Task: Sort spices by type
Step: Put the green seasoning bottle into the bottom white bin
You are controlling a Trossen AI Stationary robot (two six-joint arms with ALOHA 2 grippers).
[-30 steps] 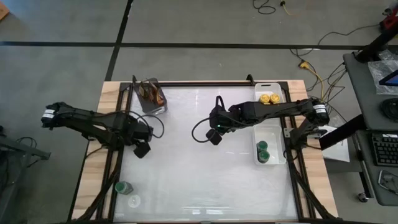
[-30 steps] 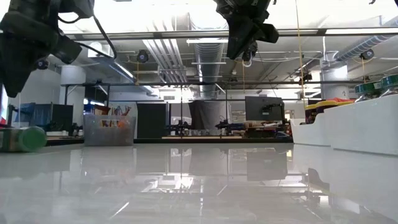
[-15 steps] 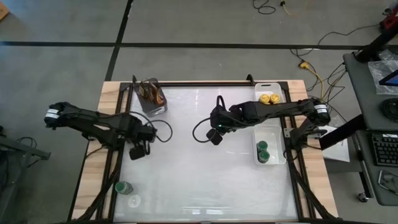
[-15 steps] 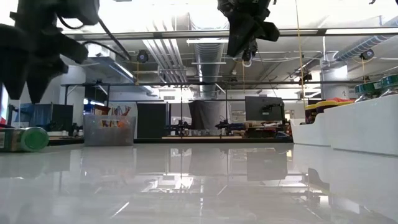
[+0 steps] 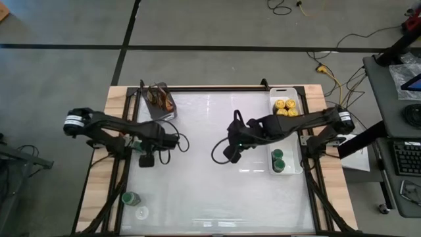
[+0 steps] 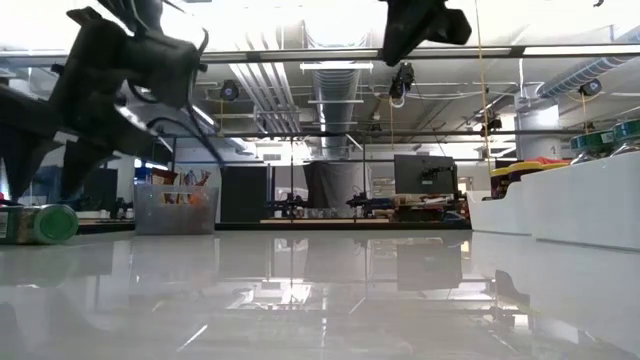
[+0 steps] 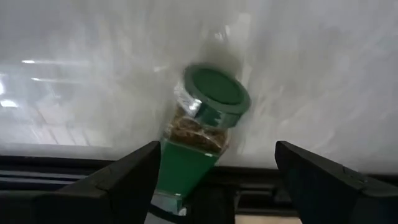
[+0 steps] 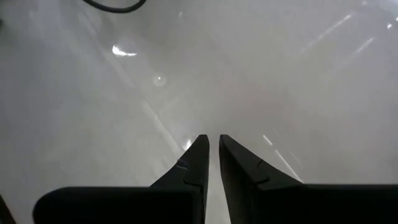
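Left wrist view: green-lidded jar, brown spice inside.

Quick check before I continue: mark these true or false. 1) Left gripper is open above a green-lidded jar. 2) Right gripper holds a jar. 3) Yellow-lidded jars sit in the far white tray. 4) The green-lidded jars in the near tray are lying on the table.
1) True: the left gripper is open, the green-lidded jar ahead of it.
2) False: the right gripper is shut and empty.
3) True: yellow-lidded jars sit in the far white tray.
4) False: those green-lidded jars stand inside the near tray.
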